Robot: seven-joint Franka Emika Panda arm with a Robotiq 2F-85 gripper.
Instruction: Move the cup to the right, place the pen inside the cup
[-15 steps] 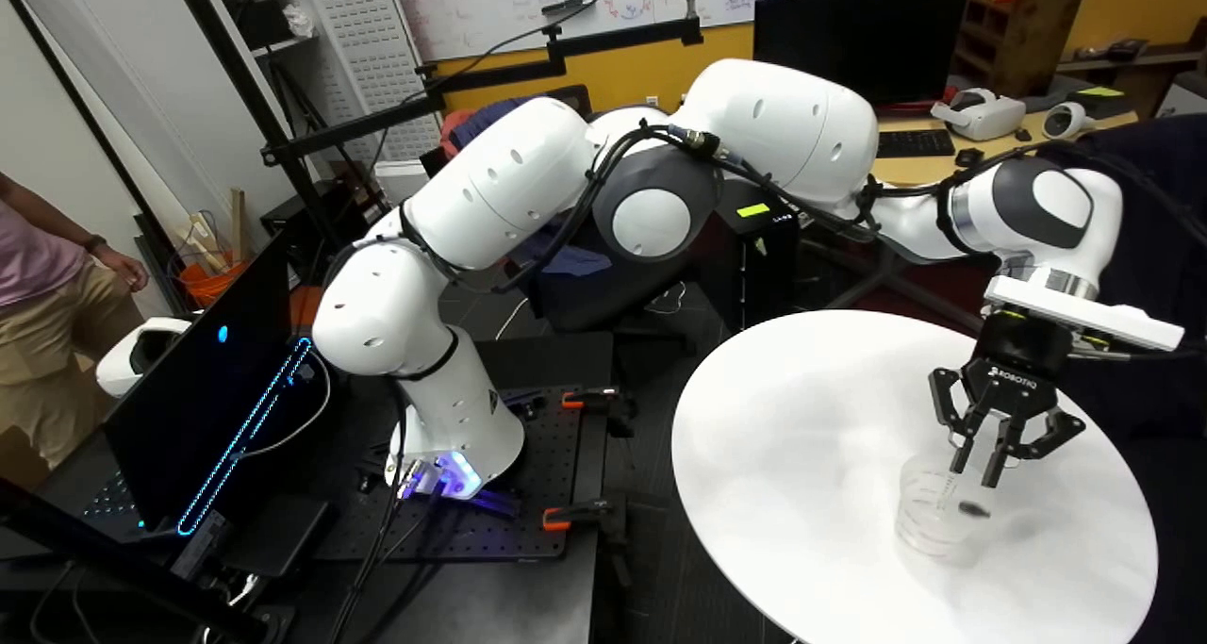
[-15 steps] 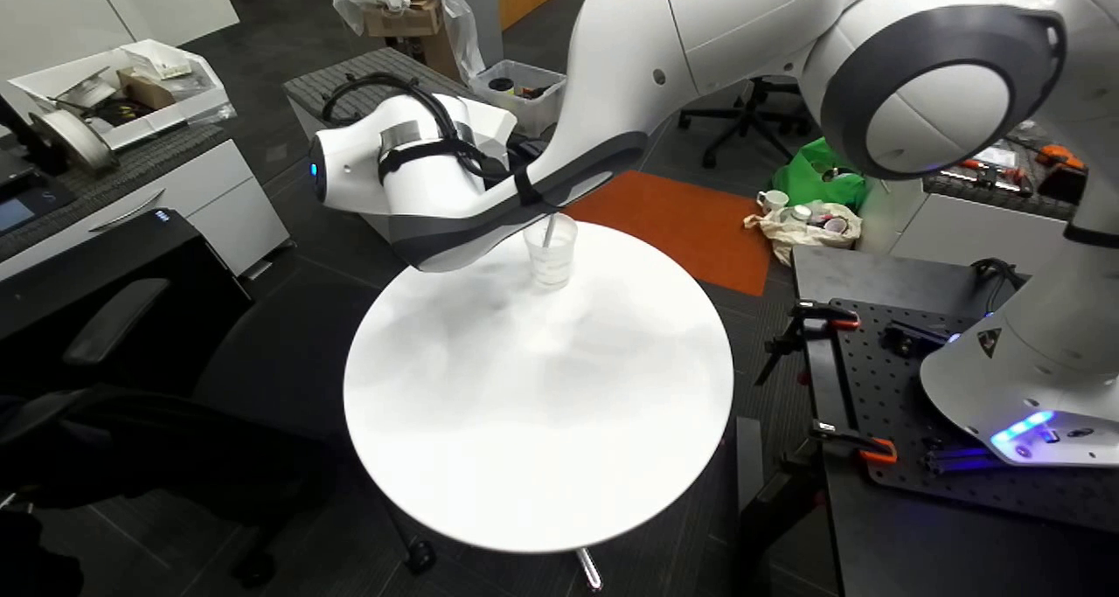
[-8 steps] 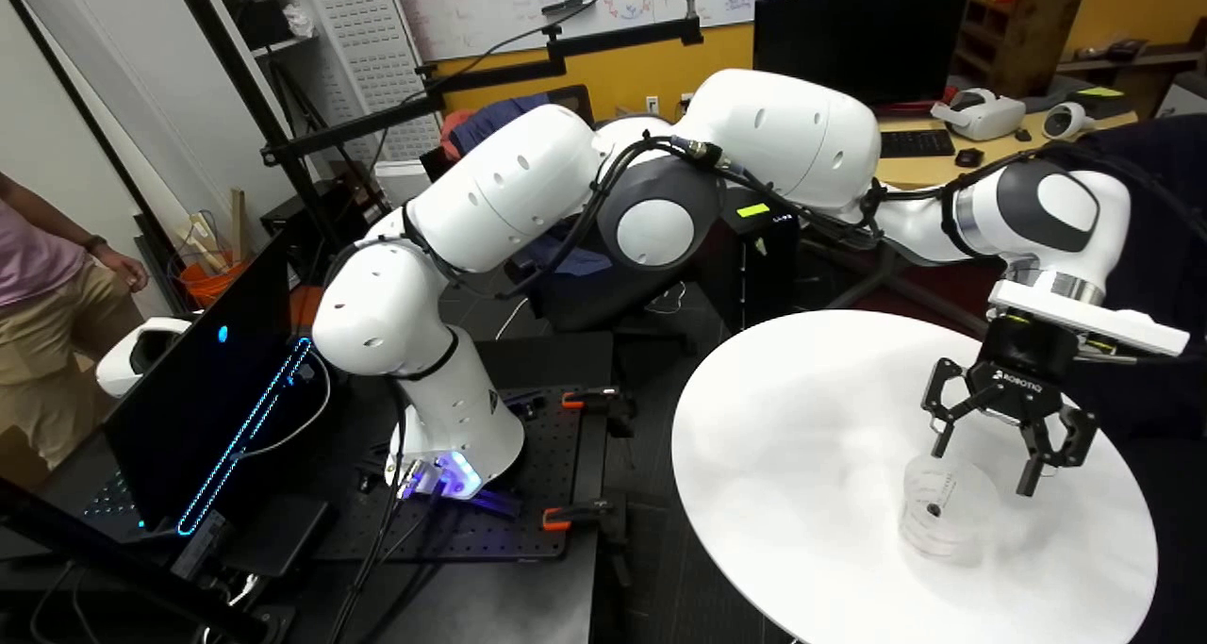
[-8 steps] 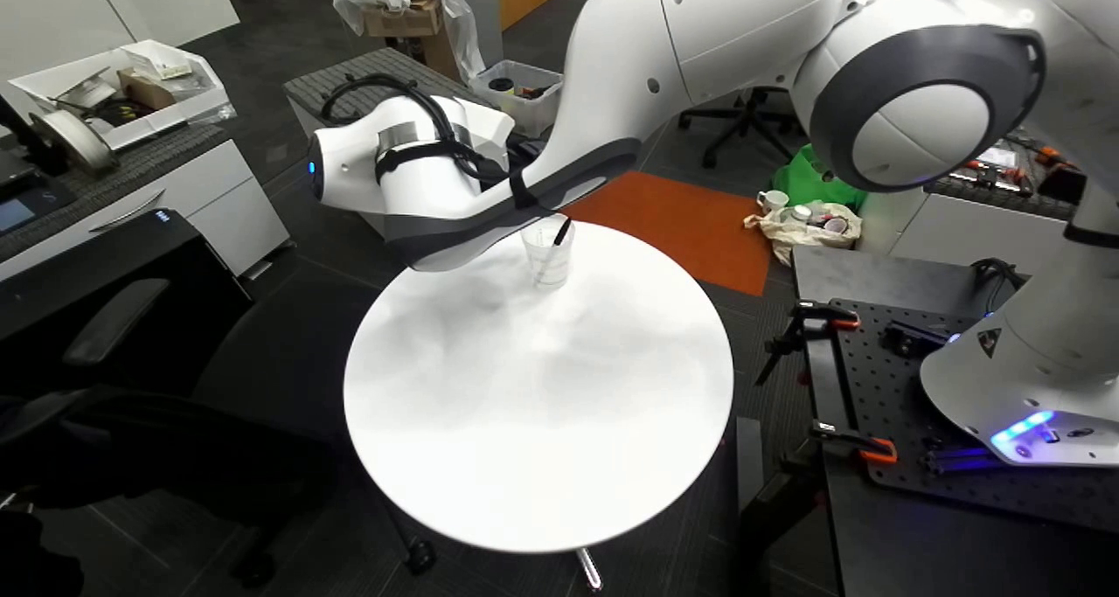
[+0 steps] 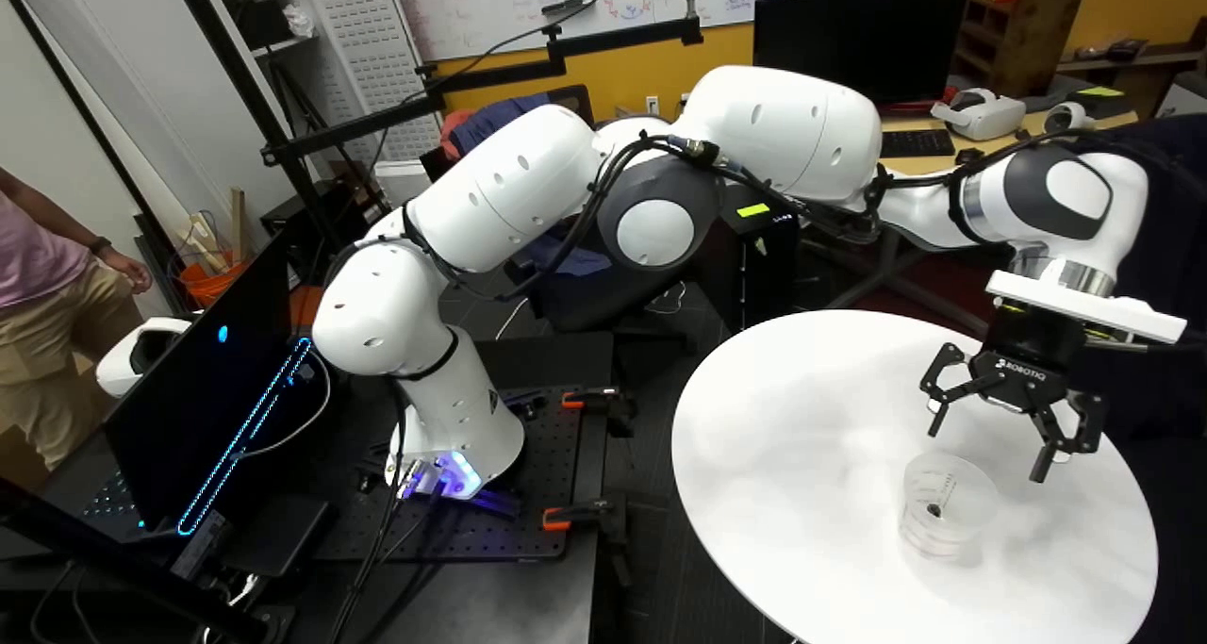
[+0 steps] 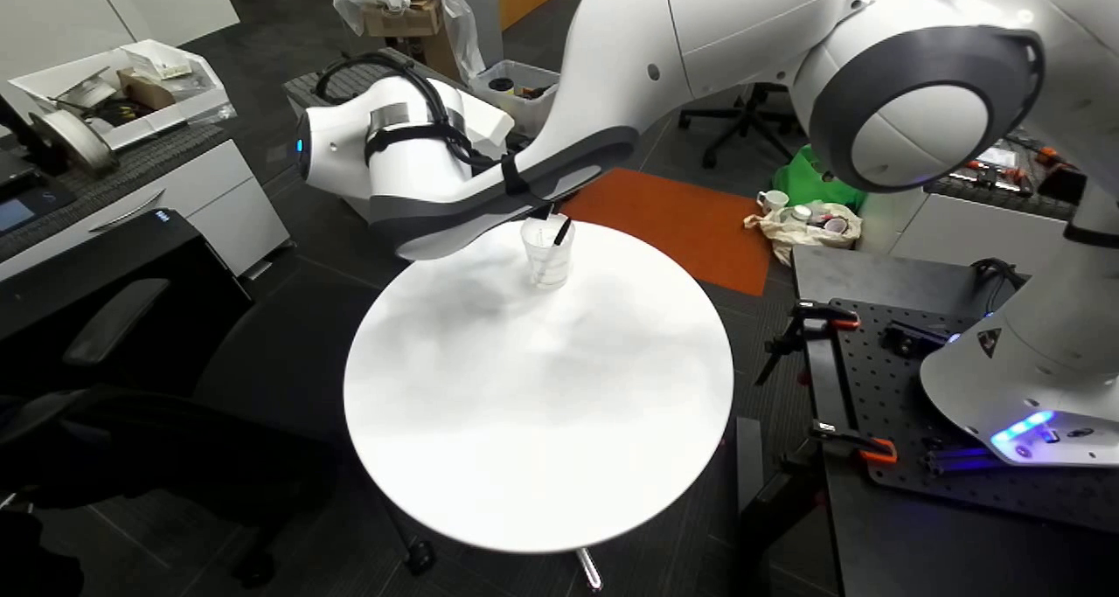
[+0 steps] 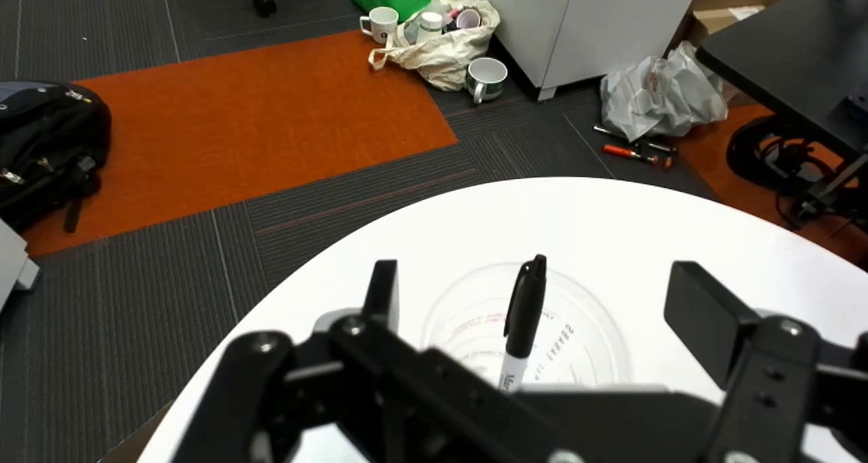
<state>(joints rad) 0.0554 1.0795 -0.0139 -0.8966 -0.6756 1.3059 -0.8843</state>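
The clear cup stands upright on the round white table, in both exterior views. Inside it leans the pen, its black cap sticking up past the rim and a white barrel below, as the wrist view shows. In an exterior view that black cap of the pen pokes out of the cup. My gripper hangs open above the cup, its fingers wide apart and touching neither cup nor pen. From the wrist, the pen's lower end is covered by the gripper's own body.
The cup sits near one edge of the white tabletop. Off the table, the robot's base stands on a dark bench. A black chair is close to the table. Bags and mugs lie on the floor beyond an orange mat.
The fingers have spread from close together to wide apart, letting go of the pen. The pen, blurred before, now rests in the cup. My gripper has risen a little.
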